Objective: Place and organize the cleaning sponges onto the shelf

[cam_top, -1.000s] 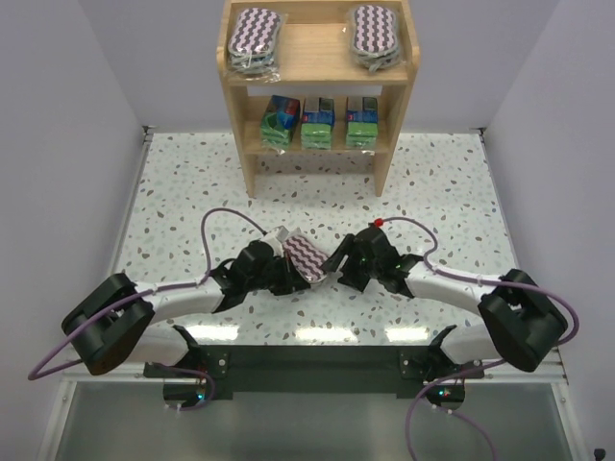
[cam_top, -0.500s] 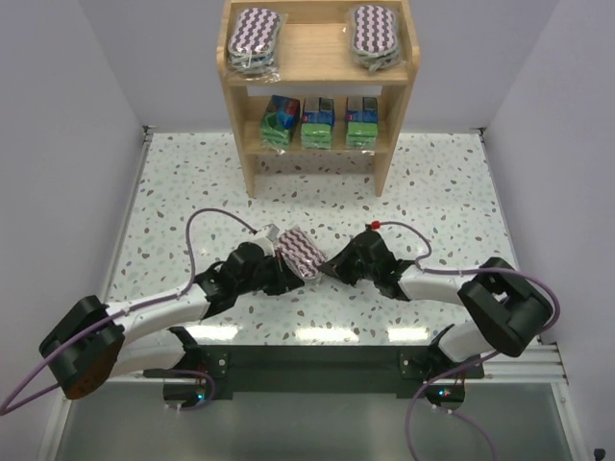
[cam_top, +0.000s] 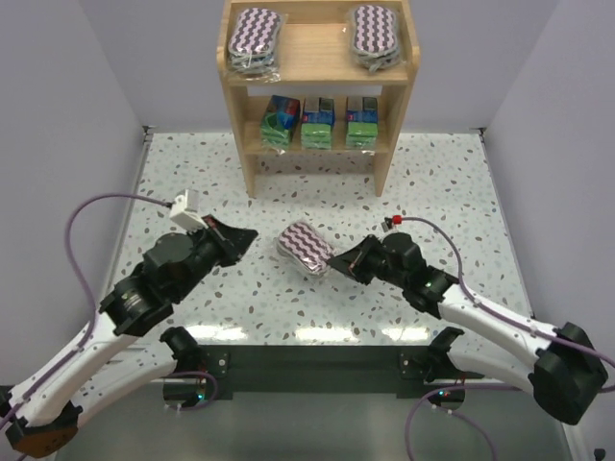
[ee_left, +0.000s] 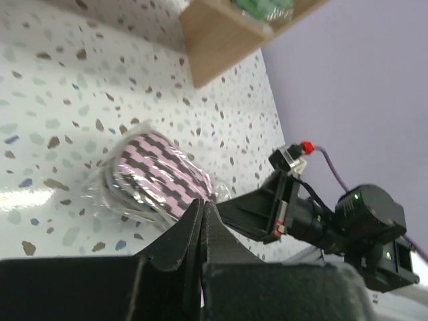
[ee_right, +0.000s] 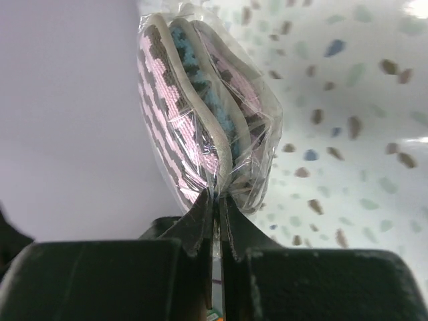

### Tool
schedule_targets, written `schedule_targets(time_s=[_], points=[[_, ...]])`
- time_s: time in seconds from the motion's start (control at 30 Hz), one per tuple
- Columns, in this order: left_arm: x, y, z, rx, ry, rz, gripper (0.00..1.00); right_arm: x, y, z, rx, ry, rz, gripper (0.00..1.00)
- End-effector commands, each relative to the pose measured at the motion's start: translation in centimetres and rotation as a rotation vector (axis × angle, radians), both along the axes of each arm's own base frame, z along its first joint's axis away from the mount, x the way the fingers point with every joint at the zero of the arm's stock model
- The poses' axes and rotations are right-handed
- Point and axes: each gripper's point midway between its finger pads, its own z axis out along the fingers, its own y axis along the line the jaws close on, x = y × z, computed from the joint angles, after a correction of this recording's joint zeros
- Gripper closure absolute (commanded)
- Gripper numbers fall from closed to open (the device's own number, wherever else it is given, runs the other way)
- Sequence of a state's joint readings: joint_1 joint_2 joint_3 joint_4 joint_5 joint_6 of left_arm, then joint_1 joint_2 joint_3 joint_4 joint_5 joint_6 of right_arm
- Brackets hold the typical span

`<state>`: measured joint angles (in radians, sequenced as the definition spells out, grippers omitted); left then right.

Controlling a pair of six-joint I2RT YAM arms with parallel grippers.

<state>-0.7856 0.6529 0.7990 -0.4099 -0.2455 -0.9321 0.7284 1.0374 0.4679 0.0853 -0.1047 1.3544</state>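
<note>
Purple-and-white zigzag under crinkled clear plastic marks the oval pad [cam_top: 306,248] you have not yet shelved. It sits near the middle of the worktop [cam_top: 452,192], with the shelf [cam_top: 384,163] at twelve o'clock from it. Your right claw [cam_top: 336,261] reaches in from the pad's four o'clock and is pinched shut on the loose edge of its wrap. Your left claw [cam_top: 245,235] hangs at the pad's nine o'clock, closed on nothing and apart from it. Judge the pad light and soft, a stack of thin layers likely to sag and swing from a grip on film. The plastic looks slippery and could tear or slide out, so a hold across the pad's body would be surer than the seam alone. The right wrist view shows what the overhead one cannot: the fingertips meet on film only, just below the layered edge, where one layer is blue. The left wrist view shows the pad tilted low over the speckled surface, though you cannot tell whether it touches. Only the overhead view shows the destination, with two zigzag pads [cam_top: 254,34] at either end of the top tier and a gap between them. Three green-and-blue packs [cam_top: 318,122] stand in a row on the lower tier.
</note>
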Motion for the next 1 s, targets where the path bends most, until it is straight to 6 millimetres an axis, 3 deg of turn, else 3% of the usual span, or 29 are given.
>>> schedule_targets(time_s=[0.0,0.03,0.17,0.2,0.27,0.3,0.37,0.4,0.47,0.5,0.57,0.6,0.63,0.7,0.73,0.83,0.87,0.9,0.97], points=[[-0.2,5.1,0.1,0.122,0.015,0.178,1.00,-0.2,0.7,8.3,0.132,-0.108,0.021,1.00],[-0.3,6.1,1.2,0.105,-0.007,0.214,1.00,-0.6,0.5,9.9,0.155,-0.127,0.031,1.00],[-1.3,8.0,2.2,0.075,-0.021,0.265,1.00,-0.9,0.8,17.6,0.261,-0.243,0.060,1.00],[-1.5,8.3,2.3,0.068,-0.021,0.268,1.00,-1.1,0.7,21.0,0.299,-0.300,0.068,1.00],[-2.0,8.7,2.4,0.050,-0.024,0.271,1.00,-1.2,0.6,23.7,0.315,-0.353,0.075,1.00],[-2.1,8.8,2.2,0.044,-0.014,0.272,1.00,-1.1,0.2,26.9,0.346,-0.412,0.058,1.00],[-2.5,8.7,1.9,0.040,-0.011,0.255,1.00,-0.5,-0.3,29.0,0.327,-0.461,0.026,1.00],[-2.5,8.6,1.7,0.039,-0.010,0.250,1.00,0.4,-0.8,31.7,0.333,-0.510,-0.030,1.00],[-2.7,8.4,1.6,0.038,-0.004,0.237,1.00,1.3,-1.2,33.6,0.325,-0.548,-0.076,1.00],[-2.7,8.4,1.5,0.041,-0.002,0.234,1.00,2.2,-1.2,35.6,0.333,-0.579,-0.113,1.00],[-2.8,8.2,1.5,0.036,0.001,0.225,1.00,4.3,-1.7,37.2,0.327,-0.601,-0.211,1.00],[-2.8,8.1,1.6,0.033,0.000,0.218,1.00,4.7,-2.3,39.7,0.349,-0.643,-0.252,1.00],[-2.8,8.0,1.6,0.031,0.001,0.214,1.00,7.1,-2.1,39.0,0.303,-0.627,-0.329,1.00],[-2.9,7.8,1.4,0.025,0.010,0.206,1.00,8.4,-2.2,40.9,0.333,-0.633,-0.392,1.00],[-3.0,7.8,1.3,0.022,0.013,0.203,1.00,10.3,-1.1,40.2,0.310,-0.623,-0.414,1.00],[-3.3,7.7,0.9,0.016,0.034,0.199,1.00,12.7,-0.8,42.1,0.332,-0.636,-0.498,1.00],[-3.4,7.7,0.9,0.009,0.034,0.196,1.00,14.6,0.5,40.8,0.302,-0.616,-0.515,1.00],[-3.5,7.7,0.9,0.003,0.037,0.194,1.00,14.8,0.4,42.9,0.333,-0.640,-0.530,1.00],[-3.7,7.8,0.8,-0.006,0.039,0.192,1.00,16.9,1.3,41.8,0.268,-0.625,-0.567,1.00]])
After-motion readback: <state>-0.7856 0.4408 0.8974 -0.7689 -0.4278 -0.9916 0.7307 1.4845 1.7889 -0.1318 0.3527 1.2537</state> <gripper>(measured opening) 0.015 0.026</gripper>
